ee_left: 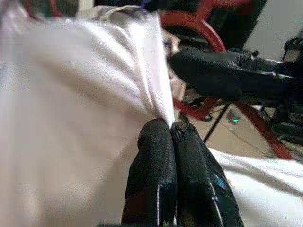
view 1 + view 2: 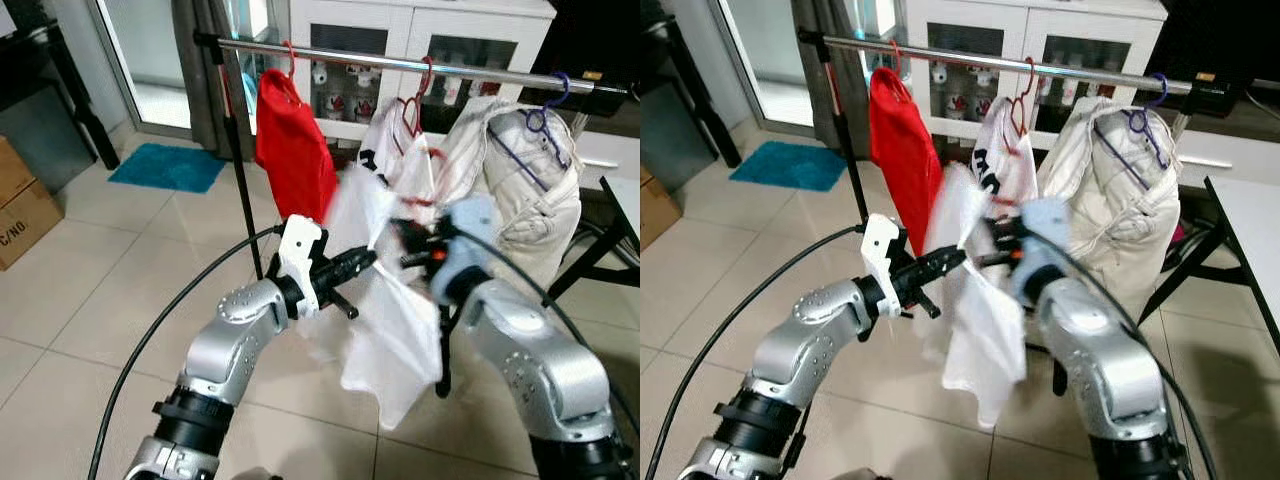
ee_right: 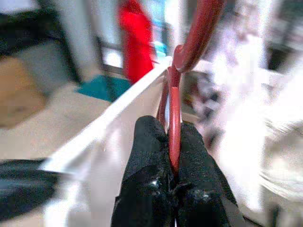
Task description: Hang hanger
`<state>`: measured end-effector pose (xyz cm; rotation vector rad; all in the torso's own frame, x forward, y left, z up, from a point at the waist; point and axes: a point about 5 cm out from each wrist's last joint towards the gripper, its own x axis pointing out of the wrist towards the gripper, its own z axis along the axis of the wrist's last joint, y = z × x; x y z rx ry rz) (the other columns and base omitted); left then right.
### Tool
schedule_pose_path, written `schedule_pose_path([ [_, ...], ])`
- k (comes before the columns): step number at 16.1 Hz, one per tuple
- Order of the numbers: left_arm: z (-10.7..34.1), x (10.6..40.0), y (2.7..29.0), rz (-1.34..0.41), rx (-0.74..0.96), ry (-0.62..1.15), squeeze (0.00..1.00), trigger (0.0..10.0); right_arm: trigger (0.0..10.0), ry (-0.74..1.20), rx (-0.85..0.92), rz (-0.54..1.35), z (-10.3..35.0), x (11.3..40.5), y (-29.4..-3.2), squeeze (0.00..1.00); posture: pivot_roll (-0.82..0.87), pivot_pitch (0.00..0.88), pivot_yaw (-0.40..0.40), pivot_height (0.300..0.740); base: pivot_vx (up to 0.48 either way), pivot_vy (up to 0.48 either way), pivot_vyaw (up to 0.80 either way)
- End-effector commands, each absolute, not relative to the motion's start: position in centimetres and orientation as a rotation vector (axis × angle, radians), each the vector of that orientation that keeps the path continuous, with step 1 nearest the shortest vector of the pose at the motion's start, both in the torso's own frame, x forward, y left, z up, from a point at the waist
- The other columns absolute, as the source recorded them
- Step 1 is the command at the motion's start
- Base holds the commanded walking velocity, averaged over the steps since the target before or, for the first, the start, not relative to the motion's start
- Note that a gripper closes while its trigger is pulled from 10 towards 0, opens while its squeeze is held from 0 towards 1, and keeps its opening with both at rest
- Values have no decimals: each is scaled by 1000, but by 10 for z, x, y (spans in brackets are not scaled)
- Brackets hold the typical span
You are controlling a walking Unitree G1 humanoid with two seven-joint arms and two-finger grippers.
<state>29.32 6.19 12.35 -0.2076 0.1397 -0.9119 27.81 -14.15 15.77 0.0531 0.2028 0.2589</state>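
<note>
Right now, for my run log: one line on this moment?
left gripper: shut on shirt | right gripper: shut on hanger | rail: three garments hung

Four garments (image 2: 296, 150); three hanging on one rail (image 2: 400, 64); two pincers (image 2: 362, 262).

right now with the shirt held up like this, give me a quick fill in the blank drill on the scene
1. The left end effector pinches the thin ____ cloth of the held shirt.
2. The right end effector is shut on a curved ____ plastic hanger.
3. On the silver metal rail, the garment nearest the robot's left is ____.
4. The beige jacket hangs from a ____ hanger.

Missing words: white; red; red; purple
</note>
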Motion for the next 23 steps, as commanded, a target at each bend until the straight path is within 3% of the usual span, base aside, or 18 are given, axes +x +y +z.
schedule_pose_path([
  [1,123,294,68,-866,-195,132,0,0,10000,200,60,98,158,282,-163,0,-144,0,27,740,0,0,0],
  [6,122,292,68,-843,-177,142,0,0,10000,247,73,-162,145,277,-196,0,-146,0,24,740,0,0,0],
  [11,121,292,68,-826,-181,146,0,0,10000,425,-26,57,118,262,-176,0,-147,0,23,740,0,0,0],
  [15,120,295,70,-795,-175,147,0,0,10000,515,-123,93,109,249,-195,0,-151,0,29,740,0,0,0],
  [17,121,295,67,-817,-169,148,0,0,10000,428,-135,-116,121,257,-222,0,-154,0,31,740,0,0,0],
  [19,120,288,61,-895,-162,167,0,0,10000,304,-94,-261,139,265,-232,0,-153,0,29,740,0,0,0],
  [23,116,272,46,-1023,-156,218,0,0,10000,282,-27,-161,137,268,-198,0,-146,0,23,740,0,0,0],
])
